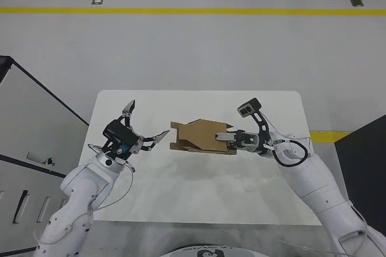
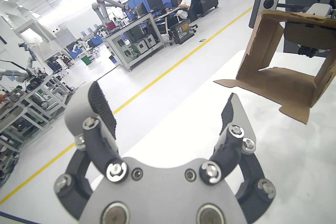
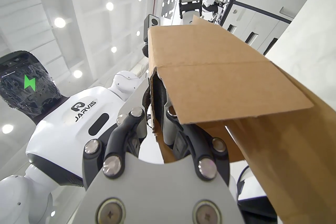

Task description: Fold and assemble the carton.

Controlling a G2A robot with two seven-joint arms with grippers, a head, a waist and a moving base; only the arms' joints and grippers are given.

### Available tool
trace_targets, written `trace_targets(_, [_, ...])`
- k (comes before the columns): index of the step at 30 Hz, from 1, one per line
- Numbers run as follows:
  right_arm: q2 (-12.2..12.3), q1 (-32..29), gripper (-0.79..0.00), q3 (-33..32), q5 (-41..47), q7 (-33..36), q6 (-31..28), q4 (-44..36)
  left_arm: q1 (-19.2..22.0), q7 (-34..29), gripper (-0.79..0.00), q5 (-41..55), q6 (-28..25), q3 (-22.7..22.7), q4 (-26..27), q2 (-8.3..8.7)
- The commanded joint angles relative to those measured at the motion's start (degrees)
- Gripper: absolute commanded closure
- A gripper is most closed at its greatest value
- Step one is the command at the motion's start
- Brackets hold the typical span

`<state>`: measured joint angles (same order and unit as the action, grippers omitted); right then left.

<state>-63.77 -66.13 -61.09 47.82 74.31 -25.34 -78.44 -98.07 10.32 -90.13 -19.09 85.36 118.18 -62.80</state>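
Carton [image 1: 202,136] is held up above the middle of the white table [image 1: 244,193], opened out. Right gripper [image 3: 157,109] is clamped on 1 wall at one end. Left gripper [image 2: 164,96] hangs near the other end, jaws spread wide, holding nothing.

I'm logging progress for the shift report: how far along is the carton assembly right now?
Done: the carton is opened out into a tube. In hand: the right gripper is shut on one wall at its far end; the left gripper is open, apart from the carton, facing its near open end. Left: the end flaps stick out unfolded, so both ends remain to close.
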Motion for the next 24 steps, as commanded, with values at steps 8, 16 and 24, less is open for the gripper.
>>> trace_targets(8, [0.1,-0.9,0.000,-0.3,-2.6,-1.9,0.4,-1.2,-1.6,-13.8,-0.785,13.9,-8.9,6.1,1.1,0.52])
trace_targets(16, [0.4,-2.1,0.000,-1.3,-2.9,-0.9,1.8,-1.8,-2.6,-19.6,-0.785,19.7,-13.4,11.0,3.7,1.06])
trace_targets(24, [0.4,-2.1,0.000,-1.3,-2.9,-0.9,1.8,-1.8,-2.6,-19.6,0.000,19.7,-13.4,11.0,3.7,1.06])
